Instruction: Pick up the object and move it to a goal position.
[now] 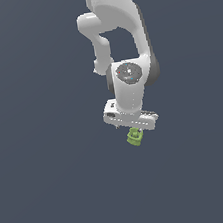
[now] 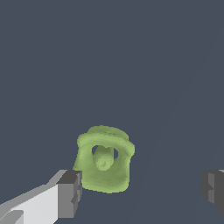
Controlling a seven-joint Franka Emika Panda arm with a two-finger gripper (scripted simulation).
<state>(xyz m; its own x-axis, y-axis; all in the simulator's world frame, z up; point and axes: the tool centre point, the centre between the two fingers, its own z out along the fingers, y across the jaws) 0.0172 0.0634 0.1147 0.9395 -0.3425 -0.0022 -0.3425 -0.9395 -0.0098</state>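
tool [image 2: 140, 192] spread wide, holding nothing. object [image 2: 104, 159] directly under tool but off-centre: just beside one finger [image 2: 69, 194], well apart from the other. hollow top upward. likely needed a sideways shift before closing.

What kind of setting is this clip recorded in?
Most likely a bare simulated test scene, not a real room. A uniform dark grey-blue ground fills both views, and only the white arm, its open hand and a small lime-green object appear, all flatly rendered.
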